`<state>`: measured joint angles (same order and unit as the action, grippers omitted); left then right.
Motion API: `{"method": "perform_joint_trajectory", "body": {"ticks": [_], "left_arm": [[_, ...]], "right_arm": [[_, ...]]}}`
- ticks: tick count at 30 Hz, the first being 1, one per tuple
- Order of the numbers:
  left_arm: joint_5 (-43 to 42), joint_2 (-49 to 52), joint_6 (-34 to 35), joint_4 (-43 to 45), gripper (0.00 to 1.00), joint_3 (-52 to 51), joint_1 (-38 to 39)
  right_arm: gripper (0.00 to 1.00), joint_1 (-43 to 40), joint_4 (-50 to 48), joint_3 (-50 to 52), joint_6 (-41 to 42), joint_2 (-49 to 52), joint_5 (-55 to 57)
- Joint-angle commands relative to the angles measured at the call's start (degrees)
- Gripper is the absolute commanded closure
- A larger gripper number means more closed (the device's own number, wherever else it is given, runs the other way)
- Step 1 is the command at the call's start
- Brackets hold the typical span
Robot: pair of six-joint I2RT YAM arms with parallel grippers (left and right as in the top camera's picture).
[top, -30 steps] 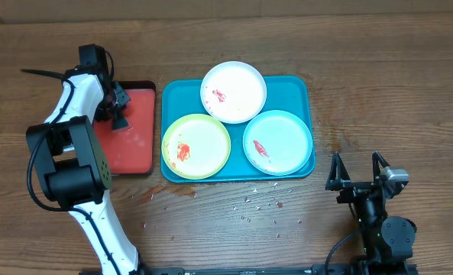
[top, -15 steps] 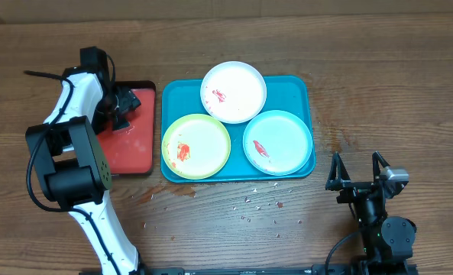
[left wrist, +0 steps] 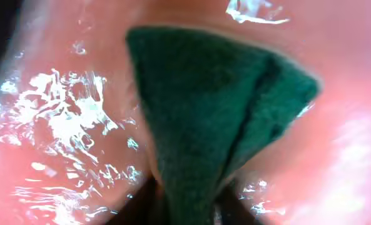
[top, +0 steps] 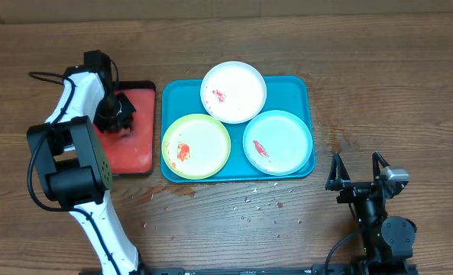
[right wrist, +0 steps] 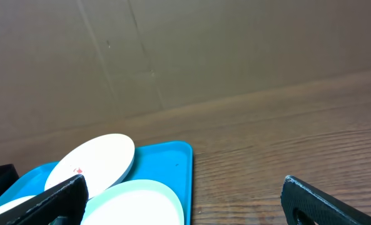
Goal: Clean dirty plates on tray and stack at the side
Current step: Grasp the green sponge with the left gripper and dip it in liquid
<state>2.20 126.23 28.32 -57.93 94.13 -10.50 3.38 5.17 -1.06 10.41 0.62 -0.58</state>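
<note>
Plates point(top: 234, 92), three round, smeared, crowd the teal tray point(top: 176, 95); beside it left claw point(top: 115, 113) pinches fuzzy green pad point(left wrist: 216, 106), right claw point(top: 356, 159) gapes.

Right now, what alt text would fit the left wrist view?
A folded green pad sits pinched in the left gripper, close above a wet red tray that glints with water.
</note>
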Motion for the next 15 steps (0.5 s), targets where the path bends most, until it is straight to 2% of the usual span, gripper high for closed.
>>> {"method": "perform_joint_trajectory", "body": {"ticks": [1,8,9,10,12,13,15], "left_arm": [[0.50,1.92,-0.04,-0.85,0.00,-1.29,0.04],[0.48,1.92,-0.02,-1.70,0.02,-1.29,0.04],[0.50,1.92,-0.04,-1.68,0.16,-1.29,0.04],[0.50,1.92,-0.04,-1.73,0.42,-1.29,0.04],[0.50,1.92,-0.02,-1.86,0.87,-1.29,0.04],[0.50,1.92,-0.02,-1.84,0.96,-1.29,0.04],[0.52,1.92,-0.02,-1.77,0.96,-1.29,0.04]], "right_arm": [[0.00,-0.35,-0.35,0.59,-0.39,-0.46,0.52],[0.00,-0.35,-0.35,0.59,-0.42,-0.46,0.52],[0.00,-0.35,-0.35,0.59,-0.39,-0.46,0.52],[0.00,-0.35,-0.33,0.59,-0.39,-0.46,0.52],[0.00,-0.35,-0.35,0.59,-0.39,-0.46,0.52],[0.00,-0.35,-0.33,0.59,-0.39,-0.46,0.52],[0.00,-0.35,-0.35,0.59,-0.42,-0.46,0.52]]}}
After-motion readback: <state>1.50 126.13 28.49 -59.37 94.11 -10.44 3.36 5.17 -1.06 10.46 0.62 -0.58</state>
